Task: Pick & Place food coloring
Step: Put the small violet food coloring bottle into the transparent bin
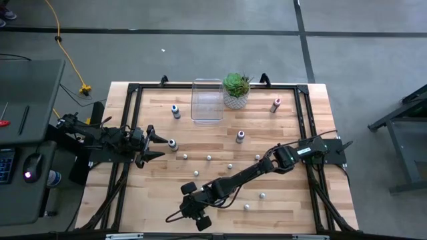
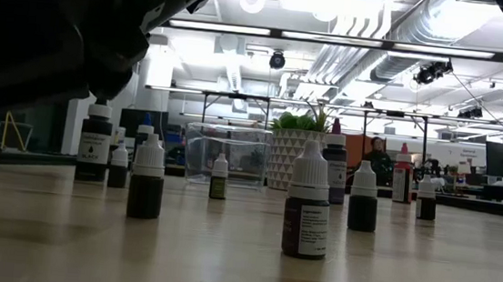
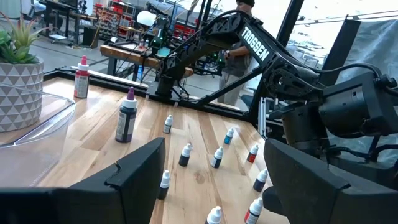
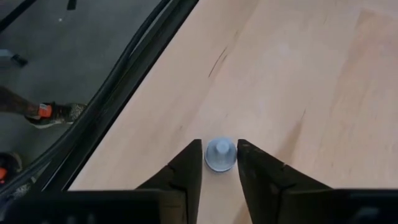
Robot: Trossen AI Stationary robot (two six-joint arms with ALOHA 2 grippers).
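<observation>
Here, a tiny dropper bottle of food coloring with a pale bluish-white cap (image 4: 221, 154) is seen from above in the right wrist view, standing on the light wooden table (image 1: 280, 213) near its front edge, bracketed by the two dark fingers (image 4: 186, 171) of the right gripper (image 4: 220, 163). The jaws are drawn in close on either side of the cap, but whether they already press on it cannot be told. In the high view the right gripper (image 1: 195, 208) is reached far across to the front of the table, while the remaining small dropper bottles (image 1: 209, 158) are scattered over the middle, well apart from one another. Farther back, a clear rectangular plastic bin (image 1: 207, 100) is set just beside a green succulent in a white patterned pot (image 1: 236, 90). The left gripper (image 1: 155, 145) is held over the left side with its fingers spread apart and nothing between them. The step in hand is judged to be the closing of the grip; it would be done well if the cap is kept centred between the fingers so that neither pushes the bottle over, and if the lift is made straight up only once both sides are firmly seated. A tilt at this point could let so small a bottle slip out.
</observation>
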